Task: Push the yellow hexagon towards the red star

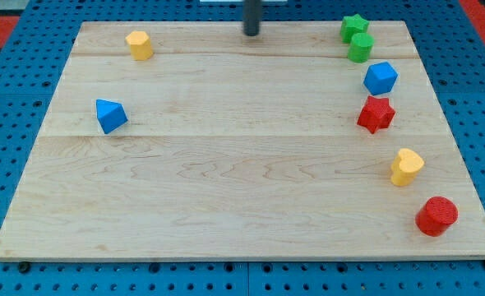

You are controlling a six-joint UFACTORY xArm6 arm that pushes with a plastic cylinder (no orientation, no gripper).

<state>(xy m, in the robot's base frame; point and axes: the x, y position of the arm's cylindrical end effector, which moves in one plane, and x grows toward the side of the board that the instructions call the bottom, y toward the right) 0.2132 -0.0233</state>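
The yellow hexagon (140,45) stands near the board's top left corner. The red star (376,113) lies at the view's right, about mid-height, far from the hexagon. My tip (251,34) rests on the board at the top centre, to the right of the yellow hexagon and well clear of it. It touches no block.
A blue wedge-like block (110,115) lies at the left. On the right side, from the top: a green star (353,27), a green cylinder (360,48), a blue cube (381,78), then below the red star a yellow heart-like block (406,167) and a red cylinder (436,216).
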